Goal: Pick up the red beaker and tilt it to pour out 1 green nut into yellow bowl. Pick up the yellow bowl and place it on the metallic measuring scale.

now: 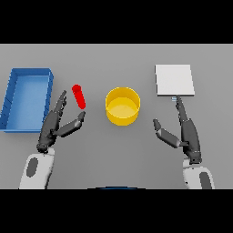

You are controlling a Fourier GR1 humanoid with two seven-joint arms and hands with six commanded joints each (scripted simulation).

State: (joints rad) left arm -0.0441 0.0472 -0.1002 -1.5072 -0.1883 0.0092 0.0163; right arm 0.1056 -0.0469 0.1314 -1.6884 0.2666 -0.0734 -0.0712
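Red beaker (pixel 78 96) sits on the grey table (pixel 113 150) left of centre, reads as a small elongated red cylinder, slanted in this view with its upper end toward the far-left and lower end toward the near-right; can't tell if it's upright or lying, and no nut is visible. Largest to smallest otherwise: blue tray (pixel 26 98) near the table's left edge, rectangular, raised walls, its inside looks plain blue. Metallic measuring scale (pixel 174 80) toward the far-right part of the table, a flat pale square plate with a small tab at its near edge. Yellow bowl (pixel 123 106) about mid-table, between beaker and scale, round, standing upright, well apart from both. Left hand (pixel 56 124) comes in from the near-left, between the tray and the bowl, fingers straight and spread, thumb out toward the bowl; its fingertips are just beside the beaker's lower end, not closed on it, holding nothing. Right hand (pixel 183 129) comes in from the near-right, also spread with straight fingers, thumb angled toward the bowl, longest fingertip reaching up to the scale's near edge by the tab; can't tell if it actually touches. It holds nothing.
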